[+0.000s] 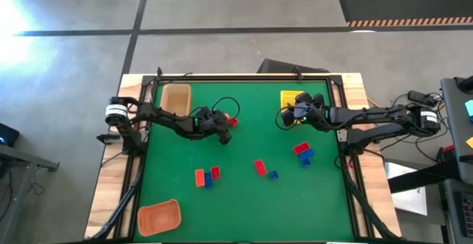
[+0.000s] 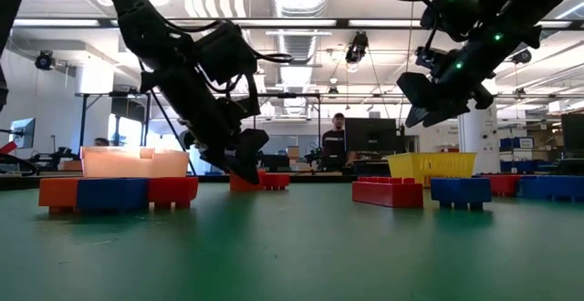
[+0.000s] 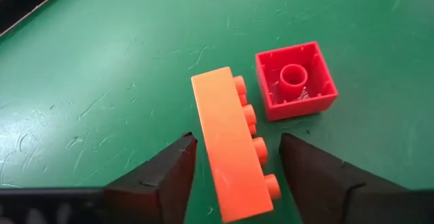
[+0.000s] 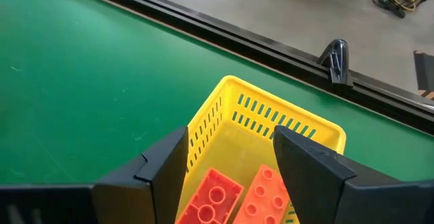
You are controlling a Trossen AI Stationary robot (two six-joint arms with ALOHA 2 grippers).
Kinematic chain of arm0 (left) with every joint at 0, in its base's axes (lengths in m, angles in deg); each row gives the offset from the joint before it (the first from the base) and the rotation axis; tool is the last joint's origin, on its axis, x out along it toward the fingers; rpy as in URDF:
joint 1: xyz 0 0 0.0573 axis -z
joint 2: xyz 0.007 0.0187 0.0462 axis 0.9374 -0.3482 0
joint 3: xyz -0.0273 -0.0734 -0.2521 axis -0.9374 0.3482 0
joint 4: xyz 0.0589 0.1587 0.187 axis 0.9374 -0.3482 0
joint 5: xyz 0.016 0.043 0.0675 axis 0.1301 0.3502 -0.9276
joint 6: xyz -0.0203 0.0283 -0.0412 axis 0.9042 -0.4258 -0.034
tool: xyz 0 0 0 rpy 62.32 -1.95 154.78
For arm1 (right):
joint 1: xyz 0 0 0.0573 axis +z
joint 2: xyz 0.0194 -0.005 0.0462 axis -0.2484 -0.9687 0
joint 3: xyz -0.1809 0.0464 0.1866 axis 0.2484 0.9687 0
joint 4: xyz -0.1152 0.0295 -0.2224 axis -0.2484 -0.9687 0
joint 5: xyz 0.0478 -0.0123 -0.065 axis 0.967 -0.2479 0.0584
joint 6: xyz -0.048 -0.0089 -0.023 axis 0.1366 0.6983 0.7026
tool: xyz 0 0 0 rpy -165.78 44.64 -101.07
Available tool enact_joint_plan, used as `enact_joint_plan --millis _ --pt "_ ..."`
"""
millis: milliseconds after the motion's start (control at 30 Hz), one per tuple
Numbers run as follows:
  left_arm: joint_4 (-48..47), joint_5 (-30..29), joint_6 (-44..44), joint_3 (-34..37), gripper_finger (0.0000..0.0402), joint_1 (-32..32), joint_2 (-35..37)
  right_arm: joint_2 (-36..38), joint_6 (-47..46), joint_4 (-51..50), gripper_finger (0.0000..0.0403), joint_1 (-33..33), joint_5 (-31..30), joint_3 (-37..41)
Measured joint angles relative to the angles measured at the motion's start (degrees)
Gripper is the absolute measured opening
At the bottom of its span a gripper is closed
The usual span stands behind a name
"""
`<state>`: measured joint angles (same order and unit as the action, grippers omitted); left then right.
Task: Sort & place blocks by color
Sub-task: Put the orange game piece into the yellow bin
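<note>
The left gripper [image 3: 234, 166] is down on the green table [image 1: 244, 200], jaws spread around a long orange block [image 3: 227, 149], left of middle in the high view; next they must squeeze and lift; the right gripper [image 4: 230, 166], jaws spread and holding nothing, hangs over the yellow tray [image 4: 271, 115], upper right.

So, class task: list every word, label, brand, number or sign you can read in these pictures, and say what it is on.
None can be read.
The blocks, such as the orange block and red block, show only plain studs.
The yellow tray is unmarked.
</note>
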<state>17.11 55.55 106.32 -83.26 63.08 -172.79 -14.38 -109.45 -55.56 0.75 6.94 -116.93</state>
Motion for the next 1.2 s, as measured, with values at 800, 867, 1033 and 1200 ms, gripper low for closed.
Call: enact_joint_plan --millis 800,867,1033,1200 --pt "6.63 -6.92 -11.79 -0.12 0.0077 5.76 8.7 0.0 15.27 9.25 0.0206 3.27 22.54 0.87" --pt "11.23 -3.75 -18.43 -0.09 0.0077 8.2 10.26 0.0 19.71 14.99 0.0206 4.06 29.96 2.09" --pt "21.1 7.35 -30.9 -0.04 0.0077 13.73 11.17 -0.04 27.01 32.47 0.0205 7.2 41.47 5.15" --pt "28.1 8.0 -33.45 -0.08 0.0077 15.6 10.08 -0.04 31.24 43.7 0.0205 11.6 47.14 6.6"
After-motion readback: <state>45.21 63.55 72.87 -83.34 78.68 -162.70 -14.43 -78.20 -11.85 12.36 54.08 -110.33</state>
